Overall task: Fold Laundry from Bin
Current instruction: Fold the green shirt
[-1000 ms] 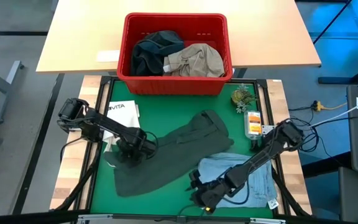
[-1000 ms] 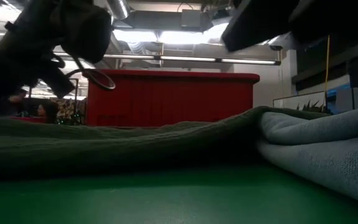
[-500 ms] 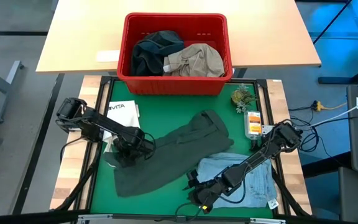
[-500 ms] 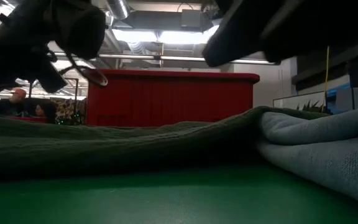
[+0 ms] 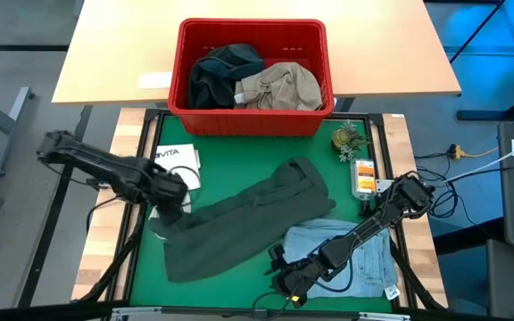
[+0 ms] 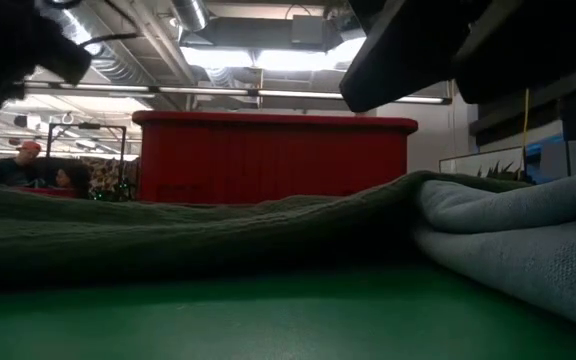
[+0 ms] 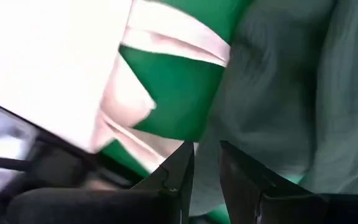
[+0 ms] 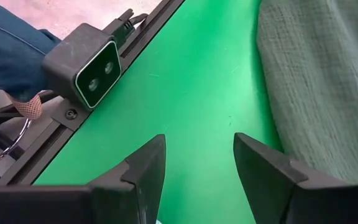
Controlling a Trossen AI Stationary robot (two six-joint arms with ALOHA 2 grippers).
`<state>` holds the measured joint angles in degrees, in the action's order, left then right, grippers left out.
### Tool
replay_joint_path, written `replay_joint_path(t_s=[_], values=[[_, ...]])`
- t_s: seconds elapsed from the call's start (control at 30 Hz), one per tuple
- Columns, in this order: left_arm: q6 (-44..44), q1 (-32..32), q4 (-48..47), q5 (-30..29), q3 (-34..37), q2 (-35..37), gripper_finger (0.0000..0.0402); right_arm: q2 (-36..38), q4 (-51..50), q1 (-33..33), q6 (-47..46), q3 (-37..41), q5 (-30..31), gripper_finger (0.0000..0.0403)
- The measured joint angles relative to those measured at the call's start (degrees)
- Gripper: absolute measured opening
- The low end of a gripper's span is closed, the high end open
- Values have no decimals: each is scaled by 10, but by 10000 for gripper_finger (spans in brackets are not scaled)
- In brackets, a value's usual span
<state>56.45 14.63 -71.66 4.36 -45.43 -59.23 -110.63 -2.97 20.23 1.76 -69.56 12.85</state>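
We saw the green mat-covered work table [image 5: 239, 169] first, with a pale wooden table [image 5: 123, 53] beyond it. On that wooden top sat the large red plastic slotted bin [image 5: 252, 116], which held a dark green-black garment [image 5: 221, 76] and a khaki-beige garment [image 5: 279, 86] side by side. On the green mat lay a long dark green garment [image 5: 239, 218], stretched diagonally from the middle toward the left near edge. Beside it, toward the right near corner, lay light blue denim jeans [image 5: 346, 250] in a folded heap, their edge touching the green garment. A flat white tote bag [image 5: 178, 160] lay at the mat's left side, partly under the left arm.

The left gripper [image 7: 205, 171] was at the left end of the dark green garment, its fingers close together with a narrow gap; in the left wrist view the cloth's edge sat at that gap, but we could not tell whether it was pinched. The right gripper [image 8: 197, 162] hung low over bare mat at the near edge, just beside the jeans, its fingers spread apart and holding nothing. A small camera block [image 8: 82, 65] stood on the table frame ahead of it. A small green plant [image 5: 347, 138] and an orange-labelled packet [image 5: 362, 176] sat by the right edge.
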Motion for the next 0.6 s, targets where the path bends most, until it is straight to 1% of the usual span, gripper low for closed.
replay_joint_path(t_s=[0.13,0.23,0.33,0.47,0.6], values=[[126,0,98,26,81,99,69,0,0,0,0,0,0,190],[176,0,184,37,123,140,69,0,2,0,0,0,0,190],[179,0,227,42,145,152,69,0,5,0,0,0,0,190],[180,0,227,43,161,145,72,0,4,0,0,0,0,190],[184,0,228,77,180,137,98,0,5,0,0,0,0,190]])
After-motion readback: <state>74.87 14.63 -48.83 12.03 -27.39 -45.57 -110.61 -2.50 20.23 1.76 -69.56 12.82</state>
